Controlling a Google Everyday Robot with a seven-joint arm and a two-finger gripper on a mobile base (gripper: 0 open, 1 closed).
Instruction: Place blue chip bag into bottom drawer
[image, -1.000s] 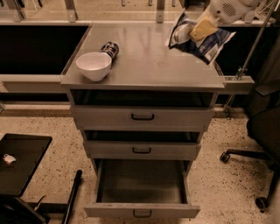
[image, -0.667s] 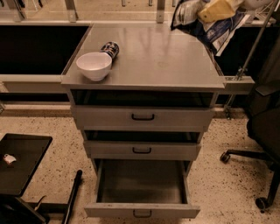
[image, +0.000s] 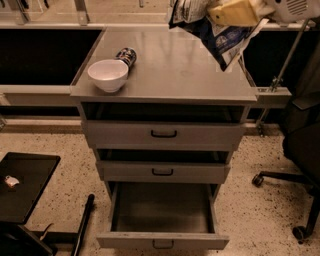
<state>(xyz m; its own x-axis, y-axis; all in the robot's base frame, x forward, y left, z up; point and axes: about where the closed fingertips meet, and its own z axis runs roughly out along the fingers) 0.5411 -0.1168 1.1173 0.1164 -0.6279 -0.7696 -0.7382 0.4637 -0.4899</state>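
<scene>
The blue chip bag (image: 220, 30), crumpled dark blue foil with white print, hangs in the air above the back right of the cabinet top (image: 175, 70). My gripper (image: 232, 12), with yellowish fingers, is shut on the bag at the top right of the camera view, with the white arm behind it. The bottom drawer (image: 162, 240) is pulled out at the foot of the grey cabinet. Its deep tray looks empty and its dark loop handle faces the front.
A white bowl (image: 107, 75) and a small dark can (image: 126, 56) lying on its side sit at the left of the cabinet top. The two upper drawers (image: 163, 134) are closed. An office chair base (image: 295, 185) stands on the right, and a black tray (image: 25, 185) lies on the floor at left.
My gripper has carried the blue chip bag up and slightly left; the bag now hangs higher, partly cut by the top edge of the view.
</scene>
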